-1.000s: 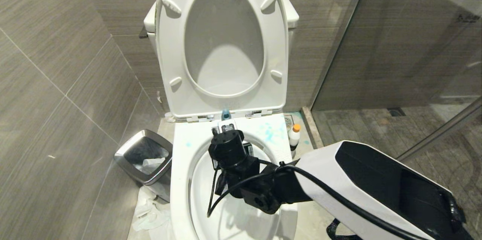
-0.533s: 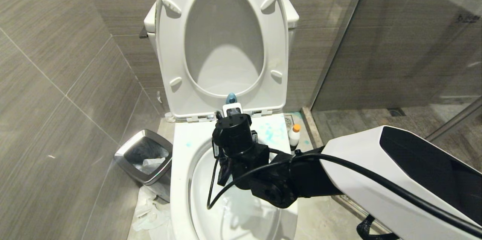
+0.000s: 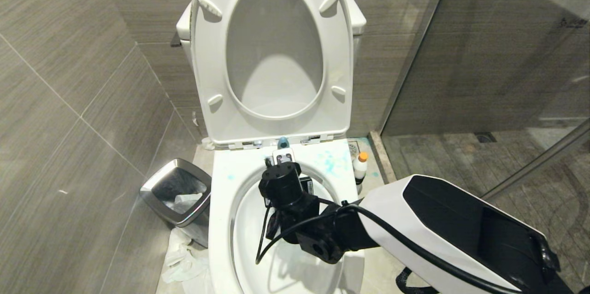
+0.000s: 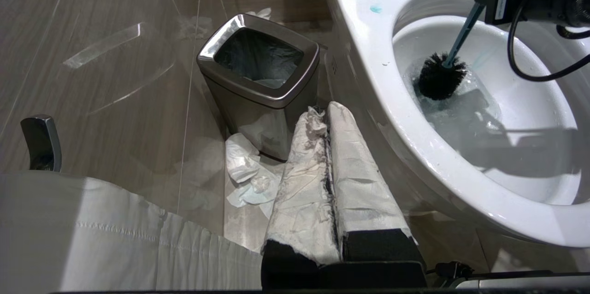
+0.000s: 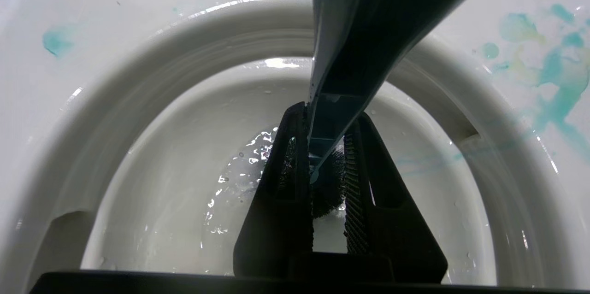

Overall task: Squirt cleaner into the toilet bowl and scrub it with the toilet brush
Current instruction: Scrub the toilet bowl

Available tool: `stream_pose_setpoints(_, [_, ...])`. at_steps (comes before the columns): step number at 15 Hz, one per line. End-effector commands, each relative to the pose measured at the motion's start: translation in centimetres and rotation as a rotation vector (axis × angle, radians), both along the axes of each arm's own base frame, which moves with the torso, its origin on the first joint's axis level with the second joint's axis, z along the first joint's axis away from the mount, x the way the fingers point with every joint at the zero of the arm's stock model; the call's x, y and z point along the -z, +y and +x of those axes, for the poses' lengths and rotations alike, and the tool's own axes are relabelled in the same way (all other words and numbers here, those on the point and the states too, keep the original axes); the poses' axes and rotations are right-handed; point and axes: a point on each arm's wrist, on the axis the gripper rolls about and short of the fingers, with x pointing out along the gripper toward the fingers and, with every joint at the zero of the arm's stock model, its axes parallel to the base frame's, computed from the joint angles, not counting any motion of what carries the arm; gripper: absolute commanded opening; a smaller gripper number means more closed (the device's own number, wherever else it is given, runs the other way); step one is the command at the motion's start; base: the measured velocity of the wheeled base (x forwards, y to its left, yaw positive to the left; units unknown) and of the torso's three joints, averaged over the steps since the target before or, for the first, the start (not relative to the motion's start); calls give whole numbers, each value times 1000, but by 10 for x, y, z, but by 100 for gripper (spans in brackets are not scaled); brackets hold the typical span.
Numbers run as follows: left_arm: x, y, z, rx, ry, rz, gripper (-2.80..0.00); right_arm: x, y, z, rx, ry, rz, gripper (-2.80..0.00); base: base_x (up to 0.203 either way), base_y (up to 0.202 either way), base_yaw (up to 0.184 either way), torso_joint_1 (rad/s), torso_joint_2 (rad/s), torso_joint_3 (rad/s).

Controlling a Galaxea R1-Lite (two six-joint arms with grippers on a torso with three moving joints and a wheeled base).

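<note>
The white toilet bowl [image 3: 220, 220] stands with seat and lid raised. My right gripper [image 5: 328, 114] hangs over it, shut on the slate-blue handle [image 5: 359, 31] of the toilet brush. The handle's top end [image 3: 282, 141] pokes out behind the wrist. The black bristle head [image 4: 440, 79] sits in the water at the bowl's bottom. The cleaner [image 3: 360, 167], a white bottle with an orange cap, stands on the floor right of the toilet. My left gripper [image 4: 326, 109], its fingers wrapped in white, is shut and empty low beside the toilet bowl [image 4: 368, 54].
A steel-rimmed waste bin [image 3: 177, 192] stands left of the toilet, with crumpled tissue [image 3: 184, 257] on the floor before it. Teal stains [image 3: 336, 160] mark the rim's back right. A glass shower partition [image 3: 484, 54] closes off the right side. Tiled walls stand left and behind.
The right arm lifted the brush up toward the raised seat half a second ago. It has since sunk back down into the bowl. The left arm has not moved.
</note>
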Motion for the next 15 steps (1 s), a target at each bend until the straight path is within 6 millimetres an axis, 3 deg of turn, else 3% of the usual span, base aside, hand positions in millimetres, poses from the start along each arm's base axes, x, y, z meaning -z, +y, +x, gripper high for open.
stream_pose_setpoints(1, [0, 0, 0, 0, 1, 0, -280, 10, 0, 1, 11, 10, -13, -280, 0, 0, 0, 0, 0, 0])
stream_pose_setpoints(5, [0, 0, 0, -1, 1, 0, -280, -35, -10, -13, 23, -32, 27, -280, 0, 0, 0, 0, 0, 0])
stream_pose_setpoints(7, [0, 0, 0, 0, 2, 0, -280, -64, -20, -33, 5, -45, 43, -280, 0, 0, 0, 0, 0, 0])
stream_pose_setpoints(11, [0, 0, 0, 0, 1, 0, -280, -106, -43, -89, -67, -48, 42, -280, 0, 0, 0, 0, 0, 0])
stream_pose_setpoints(15, [0, 0, 0, 0, 2, 0, -280, -141, -64, -114, -98, -63, 37, -280, 0, 0, 0, 0, 0, 0])
